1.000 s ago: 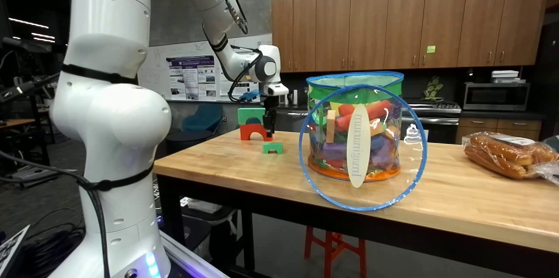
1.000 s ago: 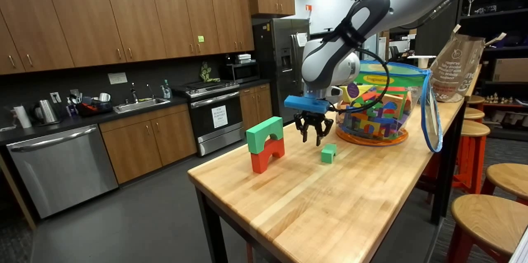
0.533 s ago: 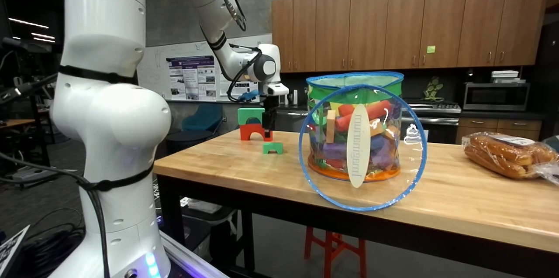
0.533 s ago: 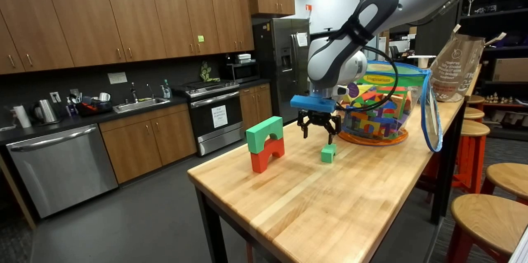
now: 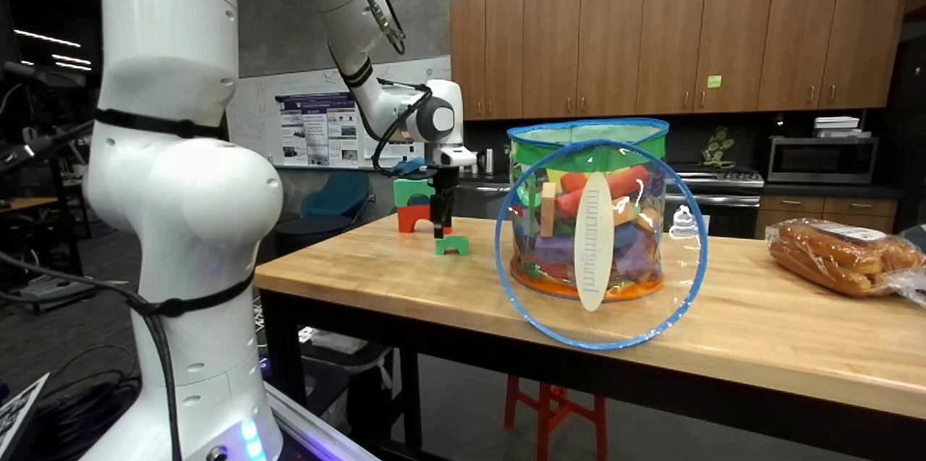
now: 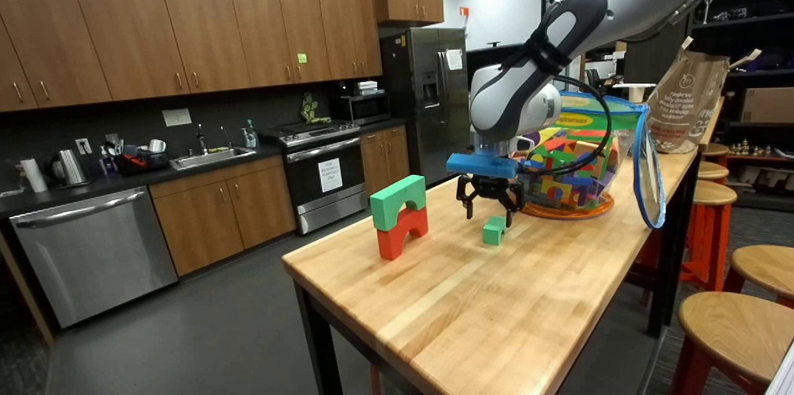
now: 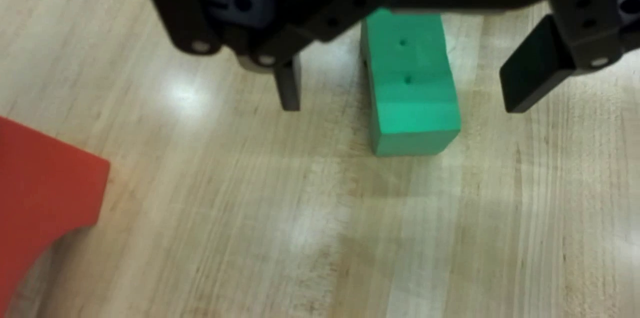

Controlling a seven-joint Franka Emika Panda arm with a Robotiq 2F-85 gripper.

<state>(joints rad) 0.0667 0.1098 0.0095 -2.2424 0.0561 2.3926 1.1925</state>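
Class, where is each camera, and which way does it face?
An exterior view: past the end of the table, facing stove and fridge; forearm and gripper show.
An exterior view: beside the arm, facing over the table; arm and gripper show.
Wrist view: on the arm, facing down at the small green block; fingers show.
Both exterior views share the clear bag.

Clear gaps flank the small green block (image 7: 412, 78); the red arch (image 6: 395, 235) stands beyond one.

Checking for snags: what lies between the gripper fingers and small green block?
The wrist view shows only bare tabletop between the fingers and the small green block.
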